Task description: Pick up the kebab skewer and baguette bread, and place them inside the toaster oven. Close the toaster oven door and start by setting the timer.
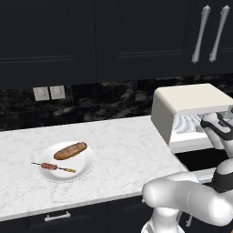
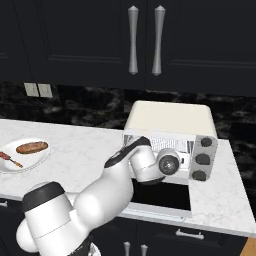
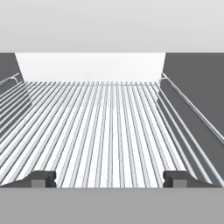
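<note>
Hand view looks along the wire rack (image 3: 109, 127) inside the toaster oven (image 2: 170, 120), claw (image 3: 109, 178) spread wide, its fingertips (image 3: 43, 178) cut off.

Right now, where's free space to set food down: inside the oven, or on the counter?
The wire rack inside the cream boxy toaster oven is bare wall to wall beyond the open hand. White marble counter is free between oven and white plate; the plate is crowded by baguette and skewer.

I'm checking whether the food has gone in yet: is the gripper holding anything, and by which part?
Nothing; the gripper is open over the toaster oven rack.
</note>
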Robot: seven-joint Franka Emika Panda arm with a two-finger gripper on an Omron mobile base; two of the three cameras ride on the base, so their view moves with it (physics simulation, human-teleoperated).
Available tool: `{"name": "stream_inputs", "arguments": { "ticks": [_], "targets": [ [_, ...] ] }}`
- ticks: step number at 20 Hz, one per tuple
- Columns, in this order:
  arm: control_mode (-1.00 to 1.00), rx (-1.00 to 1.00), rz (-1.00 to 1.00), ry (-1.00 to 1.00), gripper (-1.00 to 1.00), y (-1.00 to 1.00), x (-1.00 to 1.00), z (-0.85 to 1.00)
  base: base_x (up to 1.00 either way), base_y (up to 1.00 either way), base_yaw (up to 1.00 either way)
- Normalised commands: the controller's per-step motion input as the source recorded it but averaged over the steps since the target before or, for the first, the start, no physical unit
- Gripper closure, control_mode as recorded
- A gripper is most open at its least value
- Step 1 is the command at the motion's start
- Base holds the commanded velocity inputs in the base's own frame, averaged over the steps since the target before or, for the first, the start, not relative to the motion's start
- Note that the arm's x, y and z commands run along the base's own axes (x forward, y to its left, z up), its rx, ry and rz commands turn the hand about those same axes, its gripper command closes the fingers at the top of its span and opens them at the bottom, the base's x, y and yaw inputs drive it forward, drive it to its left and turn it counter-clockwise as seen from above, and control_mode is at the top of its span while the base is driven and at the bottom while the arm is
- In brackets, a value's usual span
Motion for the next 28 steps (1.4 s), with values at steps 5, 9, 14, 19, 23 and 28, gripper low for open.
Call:
{"name": "stream_inputs", "arguments": {
  "ticks": [5,9,14,19,23,28],
  "targets": [
    [-1.0,0.0,0.0,0.06,-1.0,0.0,-0.51,-0.54,0.0,0.0,0.0],
    [-1.0,0.0,0.0,0.21,-1.0,0.0,-0.52,-0.44,0.0,0.0,0.0],
    [-1.0,0.0,0.0,0.21,-1.0,0.0,-0.6,-0.47,0.0,0.0,0.0],
    [-1.0,0.0,0.0,0.2,-1.0,0.0,-0.65,-0.53,0.0,0.0,0.0],
    [-1.0,-0.01,0.0,0.2,-1.0,0.0,-0.46,-0.44,0.0,0.0,0.0],
    [-1.0,0.0,0.0,0.19,-1.0,0.0,-0.35,-0.22,0.0,0.0,0.0]
  ]
}}
